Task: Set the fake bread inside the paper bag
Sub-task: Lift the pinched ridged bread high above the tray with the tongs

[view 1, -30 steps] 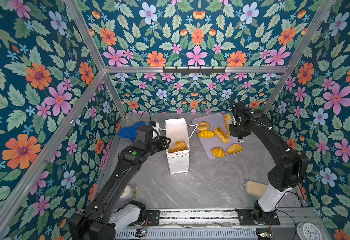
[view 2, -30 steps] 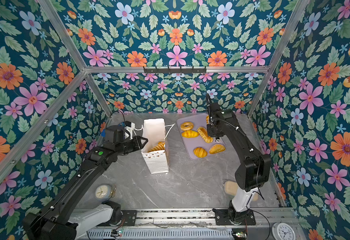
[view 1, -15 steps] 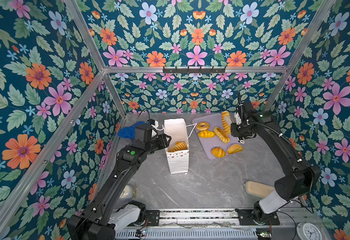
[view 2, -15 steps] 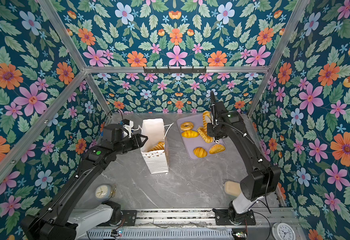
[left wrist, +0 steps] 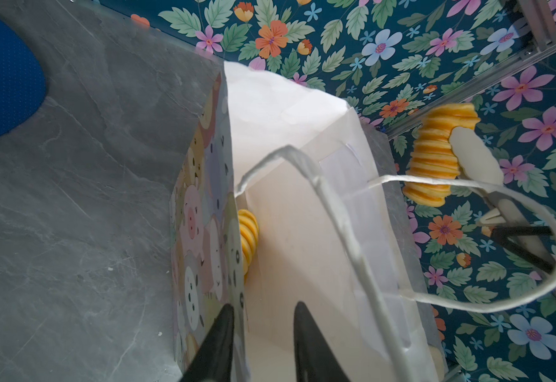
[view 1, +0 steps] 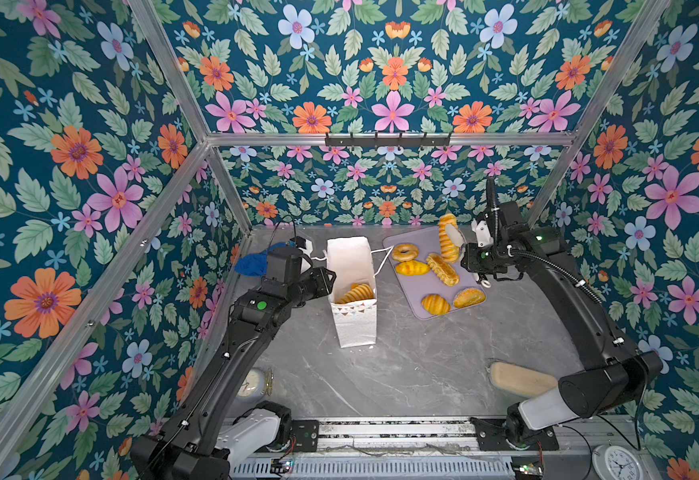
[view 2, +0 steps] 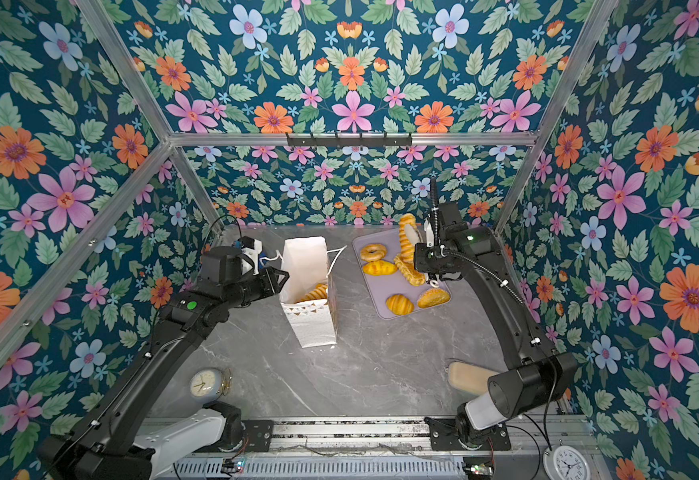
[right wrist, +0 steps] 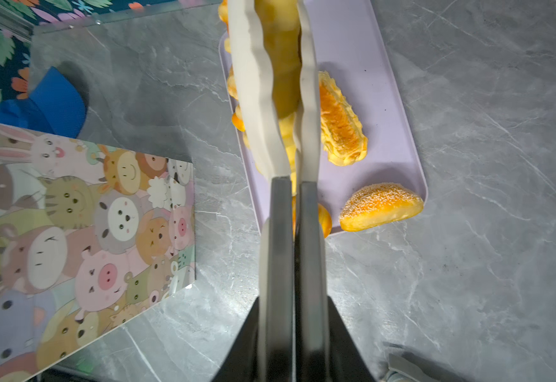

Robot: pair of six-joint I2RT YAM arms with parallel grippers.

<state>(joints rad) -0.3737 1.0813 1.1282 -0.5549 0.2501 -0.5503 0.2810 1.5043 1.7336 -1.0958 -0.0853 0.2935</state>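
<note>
Grey marbled table (view 1: 402, 374) across the lower middle in both top views, boxed in by teal floral walls (view 1: 69, 166) on aluminium framing. Upright left of centre, the paper bag (view 1: 354, 328), mouth open, one ribbed piece of the fake bread (view 1: 356, 293) lying inside. Just right of the bag, a lilac tray (view 1: 443, 291) bearing a ring, an oval, a long piece and two buns.

Against a second ago: long loaf (view 1: 447, 239) raised off the tray's upper right corner, now hanging upright over that end, clamped between the pale fingers of the right tool (view 1: 453, 240). Bag and left arm much as before. Left tool (left wrist: 263, 307) with jaws apart, astride the bag's side wall, one finger inside and one outside.

Hard to make out: anything deeper in the bag than that one piece. Partly behind the right arm at lower right, a pale beige oblong (view 1: 514, 376). Cut off at the top edge of the right wrist view, the held loaf's far end.
</note>
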